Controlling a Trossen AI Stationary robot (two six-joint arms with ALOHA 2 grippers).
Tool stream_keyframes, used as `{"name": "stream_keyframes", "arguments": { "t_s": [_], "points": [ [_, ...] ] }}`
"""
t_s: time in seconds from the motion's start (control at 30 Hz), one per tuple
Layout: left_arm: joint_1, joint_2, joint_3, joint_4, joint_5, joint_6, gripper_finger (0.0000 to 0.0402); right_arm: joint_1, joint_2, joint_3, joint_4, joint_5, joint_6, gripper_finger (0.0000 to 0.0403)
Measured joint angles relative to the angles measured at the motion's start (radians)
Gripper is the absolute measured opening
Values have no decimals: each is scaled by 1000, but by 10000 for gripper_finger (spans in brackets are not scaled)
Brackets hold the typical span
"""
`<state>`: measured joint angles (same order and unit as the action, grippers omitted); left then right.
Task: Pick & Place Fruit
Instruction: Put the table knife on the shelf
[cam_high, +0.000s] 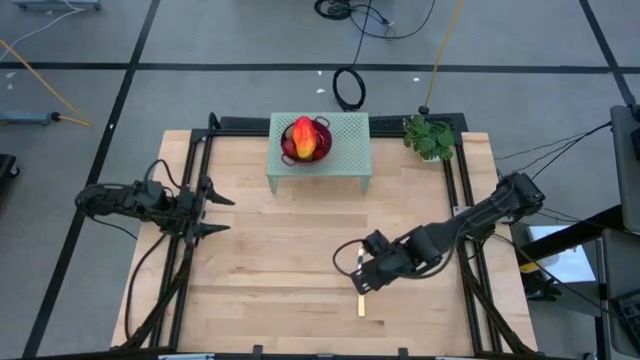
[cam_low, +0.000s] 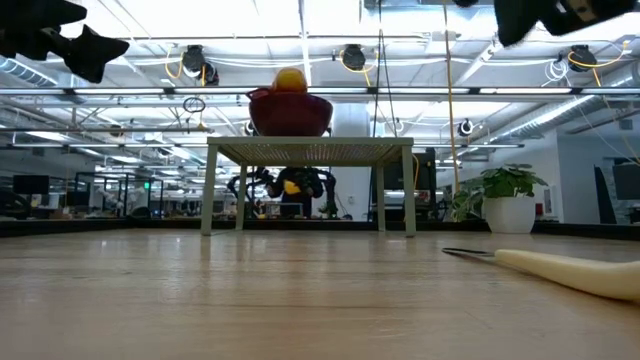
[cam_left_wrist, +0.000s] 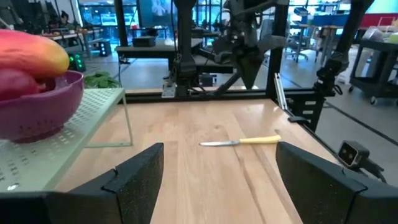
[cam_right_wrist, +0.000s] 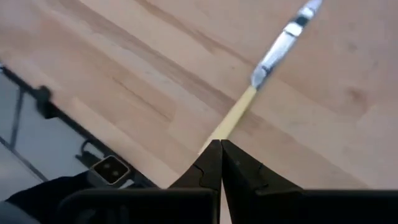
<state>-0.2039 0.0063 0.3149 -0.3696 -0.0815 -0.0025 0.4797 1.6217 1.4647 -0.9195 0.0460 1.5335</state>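
Fruit (cam_high: 305, 139) sits piled in the purple colander (cam_high: 318, 150) on the green stand (cam_high: 345, 165) at the tabletop's (cam_high: 280, 270) far edge. Nearer than the stand, the right tool (cam_high: 361, 287) hovers clenched above the yellow-handled knife (cam_high: 361, 303); the left tool (cam_high: 222, 214) waits spread, beside the stand.

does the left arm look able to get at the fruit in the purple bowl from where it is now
Probably yes. The left gripper hangs open over the table's left side, and the fruit sits piled above the colander's rim on the green stand, with nothing between. The right gripper is shut over the knife, well clear.
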Motion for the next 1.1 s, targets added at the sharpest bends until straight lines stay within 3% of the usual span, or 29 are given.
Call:
{"name": "stream_keyframes", "arguments": {
  "t_s": [0.27, 0.57, 0.73, 0.93, 1.1],
  "points": [
    [0, 0, 0, -10, -1, -1, 310, -1, 103, 0, 25, -33, 116, 0],
    [0, 0, 0, -50, -1, -8, 310, -1, 201, 0, 124, -153, 196, 0],
    [0, 0, 0, -53, 1, -19, 310, 5, 236, 0, 148, -148, 259, 0],
    [0, 0, 0, -53, 22, -29, 310, 56, 239, 0, 200, -47, 391, 0],
    [0, 0, 0, -53, 29, -29, 310, 103, 240, 2, 188, -48, 485, 0]
  ]
}}
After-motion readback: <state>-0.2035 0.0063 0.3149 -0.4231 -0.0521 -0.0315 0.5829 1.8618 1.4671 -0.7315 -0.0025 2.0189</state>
